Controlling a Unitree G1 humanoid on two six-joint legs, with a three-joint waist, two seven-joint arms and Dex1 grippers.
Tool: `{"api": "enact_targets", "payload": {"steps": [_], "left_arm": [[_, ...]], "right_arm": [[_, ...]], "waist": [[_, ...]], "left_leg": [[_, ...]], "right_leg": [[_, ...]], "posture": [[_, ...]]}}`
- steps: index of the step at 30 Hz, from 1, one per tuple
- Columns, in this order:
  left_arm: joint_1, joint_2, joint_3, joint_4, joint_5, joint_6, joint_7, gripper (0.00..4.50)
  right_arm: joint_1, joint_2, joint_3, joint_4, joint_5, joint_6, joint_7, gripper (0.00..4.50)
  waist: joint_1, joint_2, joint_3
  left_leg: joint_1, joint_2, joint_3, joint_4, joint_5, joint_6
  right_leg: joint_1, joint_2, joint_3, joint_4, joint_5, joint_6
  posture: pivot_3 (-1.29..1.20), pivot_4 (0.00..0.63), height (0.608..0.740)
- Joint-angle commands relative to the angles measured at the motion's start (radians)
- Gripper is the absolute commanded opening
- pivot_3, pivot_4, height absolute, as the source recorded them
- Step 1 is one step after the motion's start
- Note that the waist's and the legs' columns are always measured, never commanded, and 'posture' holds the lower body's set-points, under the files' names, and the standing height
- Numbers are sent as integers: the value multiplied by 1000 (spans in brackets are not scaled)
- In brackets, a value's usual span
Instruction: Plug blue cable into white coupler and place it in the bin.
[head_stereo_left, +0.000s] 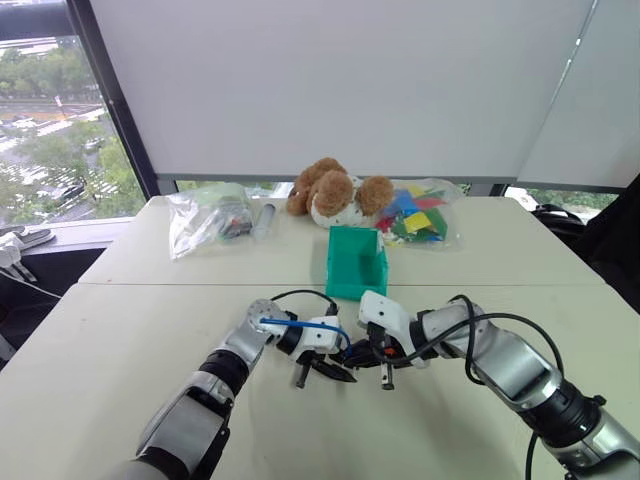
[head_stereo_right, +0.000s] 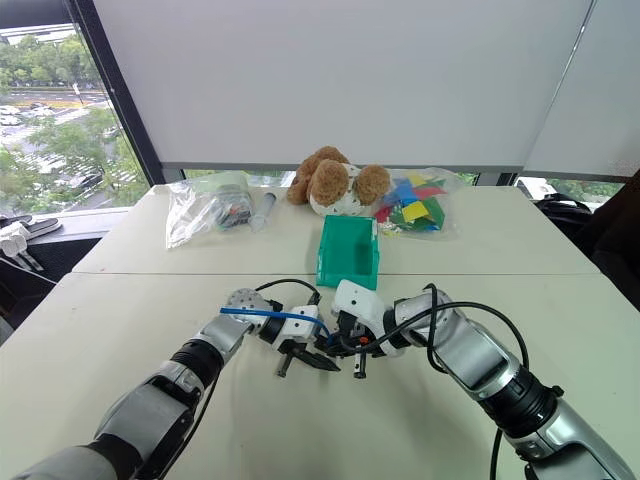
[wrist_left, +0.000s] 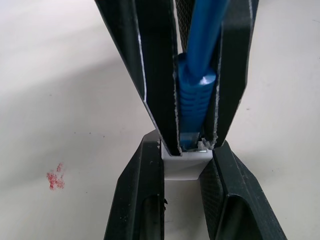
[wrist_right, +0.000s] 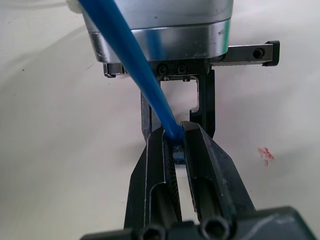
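My left gripper (head_stereo_left: 322, 368) is clenched on the white coupler (wrist_left: 181, 164). At its three o'clock, tip to tip, my right gripper (head_stereo_left: 372, 362) is clamped on the blue cable (wrist_left: 196, 95), whose plug sits at the coupler's mouth while the cord arcs back over my left wrist. The bin (head_stereo_left: 354, 262) stands at twelve o'clock of both, on the table (head_stereo_left: 110, 340).

Head stereo pair looking down over table (head_stereo_left: 120, 330), wrist cameras close, facing each other
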Motion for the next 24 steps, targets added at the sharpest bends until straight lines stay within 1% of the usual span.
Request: {"api": "enact_targets", "payload": {"steps": [1,4,9,11,14,16,18,22,23,24], "left_arm": [[10,-1,-14,0,16,-2,9,372],[11,-2,-14,-2,15,-1,10,372],[16,-4,-8,-9,9,10,11,372],[19,-3,-2,-15,2,21,11,372],[24,13,9,-36,-13,46,-1,372],[29,24,23,-59,-30,81,-4,1431],[35,41,43,-96,-60,138,-15,2217],[66,94,80,-202,-120,213,-31,4283],[75,107,88,-232,-133,234,-34,4443],[84,123,99,-264,-150,261,-40,4443]], "right_arm": [[28,-6,20,4,-11,42,-5,0],[45,-3,28,3,-14,43,-13,0],[90,-13,68,59,-57,2,-21,0],[98,-14,67,63,-62,-11,-19,0],[92,5,22,40,-23,15,-18,0],[88,11,0,34,-10,24,-20,0],[87,9,-18,28,-5,31,-23,0],[86,12,-52,6,19,53,-28,0],[85,13,-58,1,25,59,-29,0],[83,16,-67,-4,32,65,-31,0]], "waist": [[1,0,0],[3,0,0],[6,-1,-4],[8,-2,-7],[11,-3,-9],[9,-3,-9],[8,-3,-9],[11,-3,-9],[12,-3,-9],[14,-3,-9]], "left_leg": [[0,0,0,0,0,0],[0,0,0,0,0,0],[0,0,0,0,0,0],[1,0,0,0,0,0],[1,0,0,0,0,0],[1,0,0,0,0,0],[1,0,0,0,0,0],[0,1,0,-1,0,0],[0,1,0,-1,0,0],[0,1,0,0,0,0]], "right_leg": [[0,0,0,0,0,0],[0,0,0,0,0,0],[0,0,0,0,0,0],[1,0,0,0,0,0],[1,0,0,0,0,0],[1,0,0,0,0,0],[0,0,0,0,0,0],[0,0,0,0,0,0],[0,0,0,0,0,0],[0,0,0,0,0,0]], "posture": [[0,150,740],[0,150,740],[0,150,740],[0,150,740],[0,150,740],[0,150,740],[0,150,740],[0,150,740],[0,150,740],[0,150,740]]}}
